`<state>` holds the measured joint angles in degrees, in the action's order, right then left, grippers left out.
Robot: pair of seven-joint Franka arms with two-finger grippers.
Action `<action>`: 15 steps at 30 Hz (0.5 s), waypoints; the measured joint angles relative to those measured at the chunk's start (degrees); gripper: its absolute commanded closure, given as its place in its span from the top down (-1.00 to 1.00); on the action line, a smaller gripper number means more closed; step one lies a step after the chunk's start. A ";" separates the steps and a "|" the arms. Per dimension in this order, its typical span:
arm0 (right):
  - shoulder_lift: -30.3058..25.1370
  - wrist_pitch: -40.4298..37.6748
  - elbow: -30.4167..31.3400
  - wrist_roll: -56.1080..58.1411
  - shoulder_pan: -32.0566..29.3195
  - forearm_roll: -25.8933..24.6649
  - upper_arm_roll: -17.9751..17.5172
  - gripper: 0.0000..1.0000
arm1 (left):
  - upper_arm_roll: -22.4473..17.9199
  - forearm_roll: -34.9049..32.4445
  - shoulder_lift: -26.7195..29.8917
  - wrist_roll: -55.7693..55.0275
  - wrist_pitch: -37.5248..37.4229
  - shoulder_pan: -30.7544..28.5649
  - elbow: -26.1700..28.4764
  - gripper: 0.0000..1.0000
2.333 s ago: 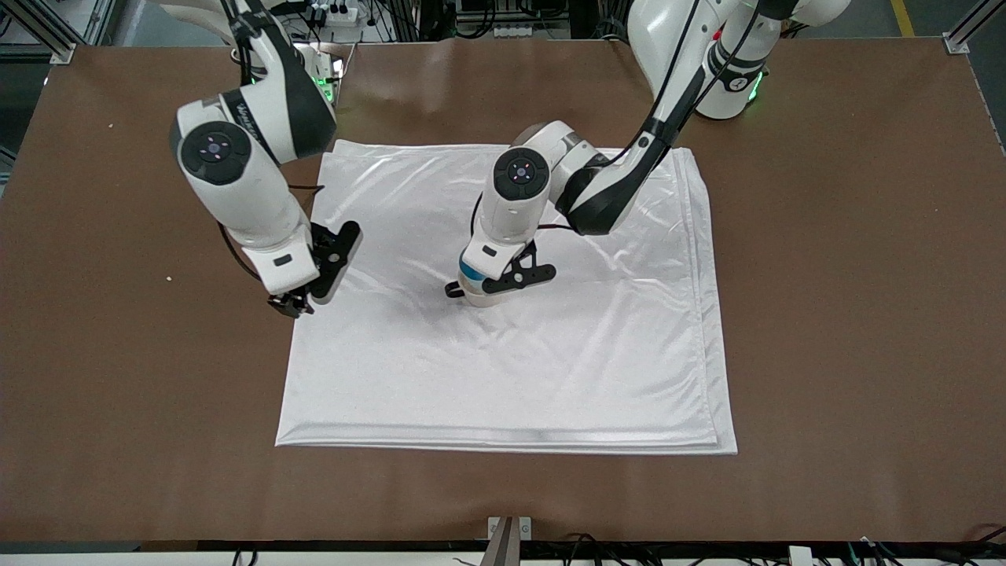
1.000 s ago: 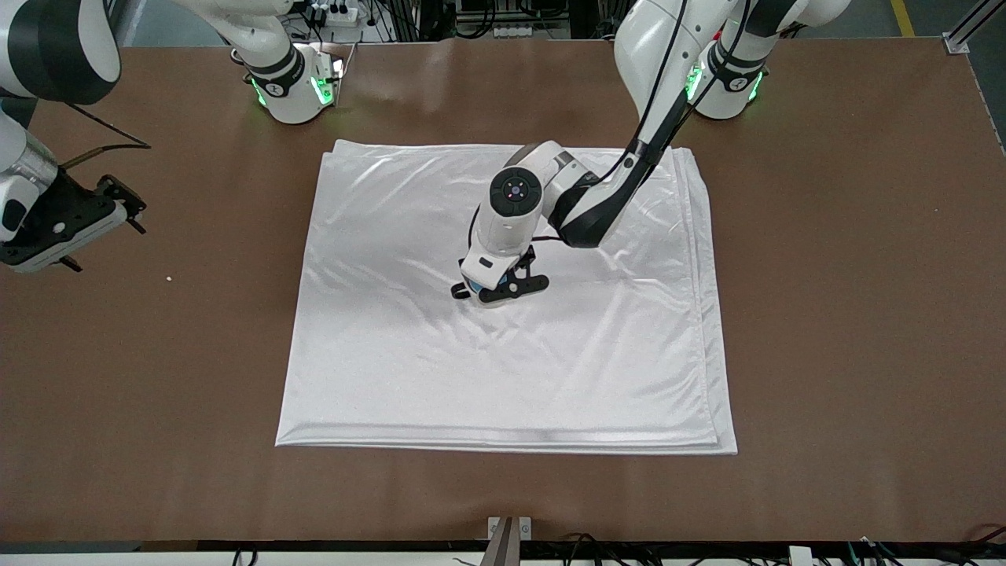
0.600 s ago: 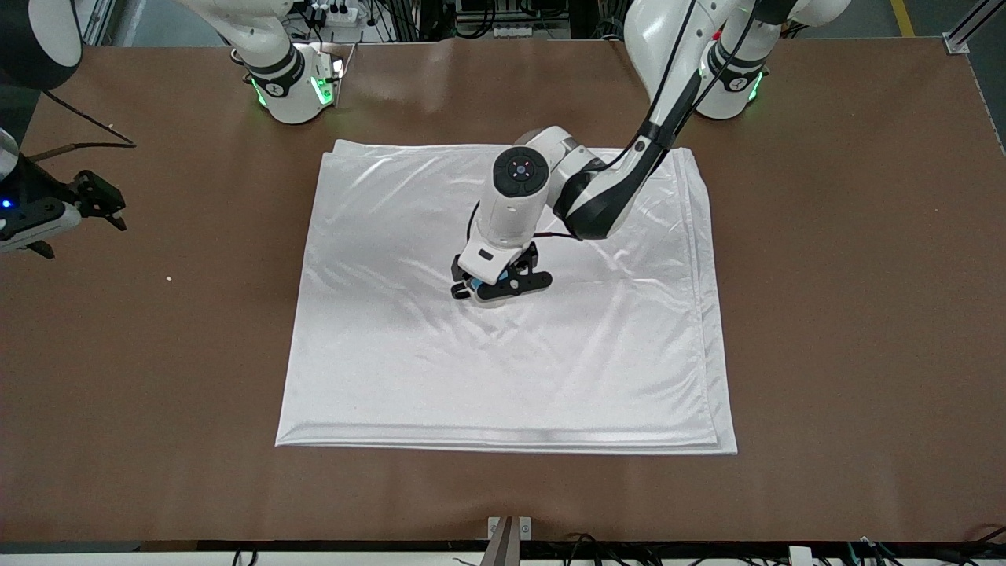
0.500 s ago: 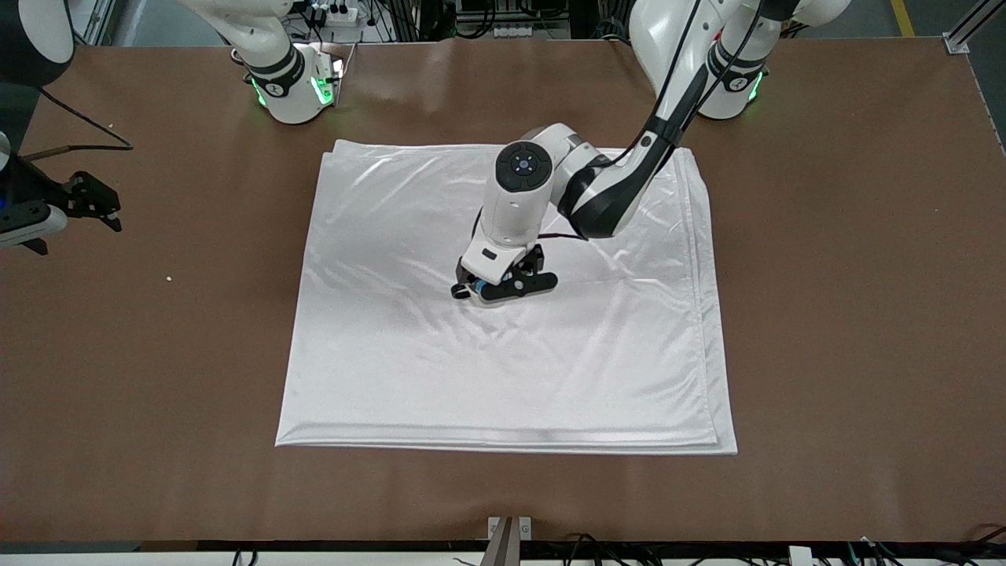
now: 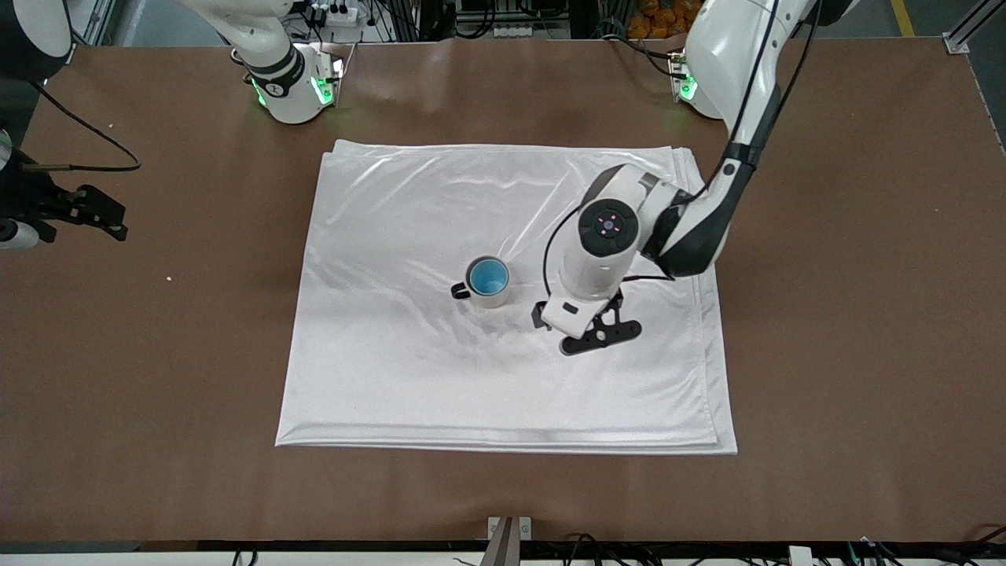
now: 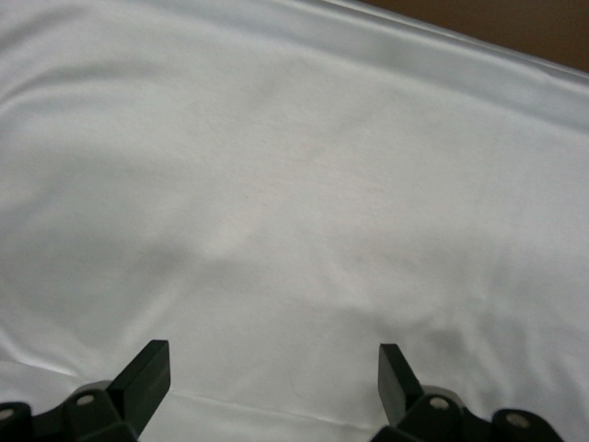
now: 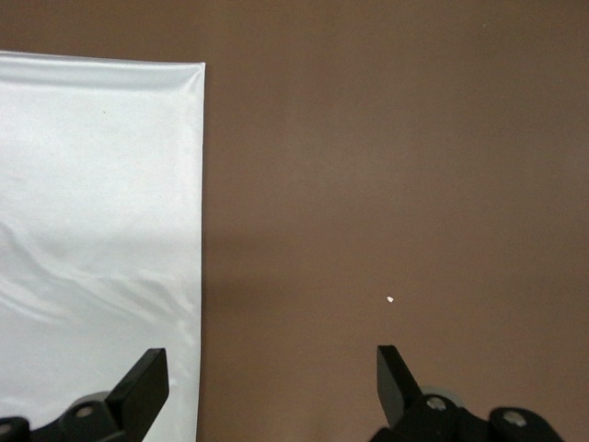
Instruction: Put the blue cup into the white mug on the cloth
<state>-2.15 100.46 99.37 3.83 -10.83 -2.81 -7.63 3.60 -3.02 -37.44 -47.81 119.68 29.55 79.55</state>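
The blue cup [image 5: 489,275] was seen seated inside the white mug [image 5: 487,294], its bright blue interior showing within the cream rim, and the pair stood upright near the middle of the cloth [image 5: 440,377]. The mug's small dark handle [image 5: 459,292] pointed toward the right arm's end of the table. By these views the placement was judged complete.

The left gripper [image 5: 585,330] was held over the cloth, beside the mug toward the left arm's end of the table and clear of it. Its fingers [image 6: 147,373] were spread wide with nothing between them; only bare fabric was shown in the left wrist view. The right gripper [image 5: 75,211] was held over the bare table [image 5: 849,314] at the right arm's end, well apart from the cloth, with that arm waiting. Its fingers [image 7: 147,378] were likewise parted and empty.

The main risk was judged to lie in the left arm's retreat: a low sweep toward the mug could knock the nested pair over, and a fingertip dragged across the slippery, creased fabric could pull the cloth and tip them. Whether the cup sat fully down could not be told.

A small pale crumb [image 5: 168,278] lay on the table near the right gripper. Nothing else was found on the cloth, and nothing was seen standing in either arm's way.
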 measured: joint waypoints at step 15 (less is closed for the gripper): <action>0.09 -1.32 -0.21 -0.82 -0.16 0.93 -0.14 1.00 | 0.07 -0.01 2.20 14.62 -2.19 -11.24 0.01 1.00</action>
<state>-2.06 99.14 99.15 3.01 -10.99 -1.88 -7.77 3.67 -3.02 -35.24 -33.18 117.49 18.31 79.57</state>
